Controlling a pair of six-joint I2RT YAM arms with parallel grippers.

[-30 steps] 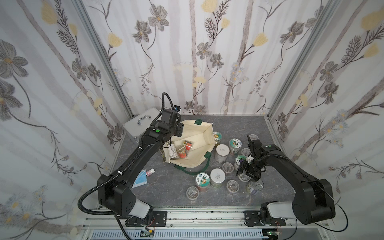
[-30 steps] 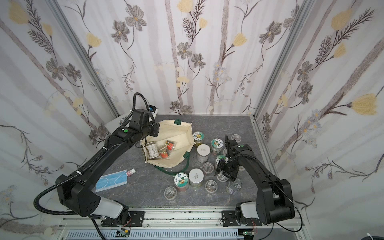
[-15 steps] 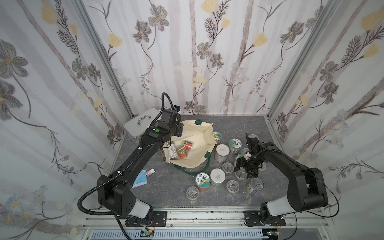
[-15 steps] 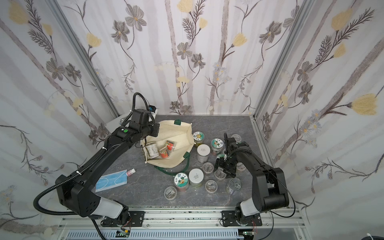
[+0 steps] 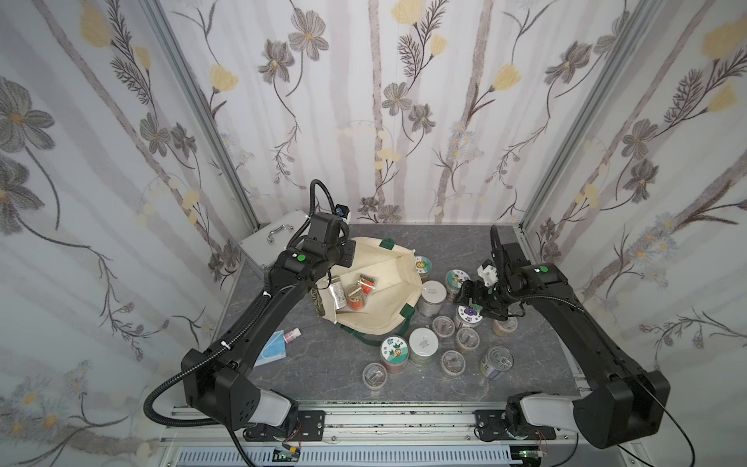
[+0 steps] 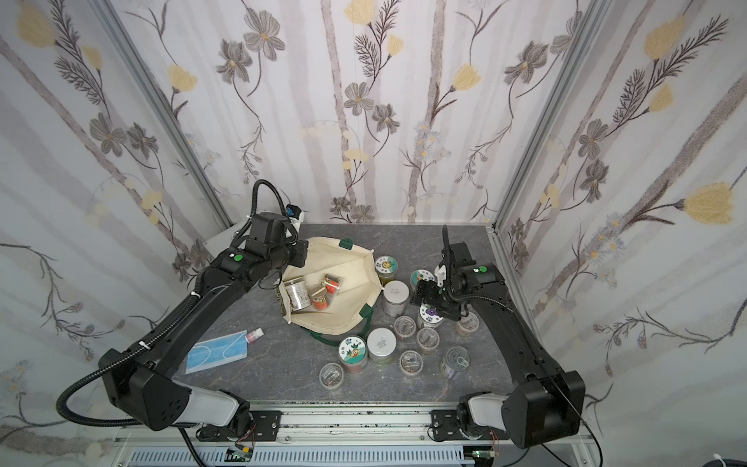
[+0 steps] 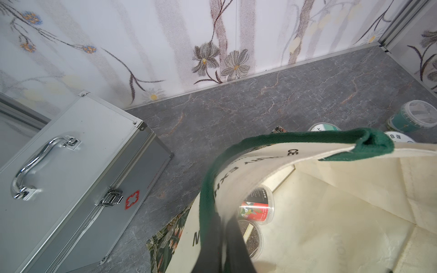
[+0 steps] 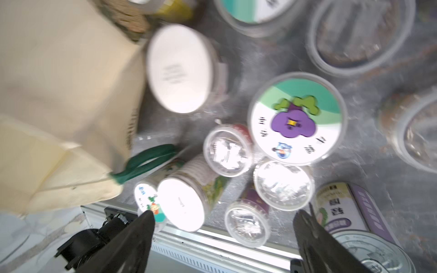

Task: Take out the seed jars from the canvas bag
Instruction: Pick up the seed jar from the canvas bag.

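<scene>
The canvas bag (image 5: 380, 319) stood on its base, its mouth open upward. The left gripper (image 7: 223, 227) was pinched on its rim. Three seed jars (image 5: 355, 299) lay toppled inside. The right gripper (image 8: 223, 212) hung spread and empty over the upright jars (image 5: 423, 343).

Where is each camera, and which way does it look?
Top views: high in front, looking down at the grey marbled table; both black arms show.
Left wrist: on the left arm, facing the cream canvas bag and silver metal case; shut fingers pinch the bag.
Right wrist: on the right arm, above clear seed jars; open fingers show.
Shared: purple-sticker jar, right wrist and both top views.
</scene>
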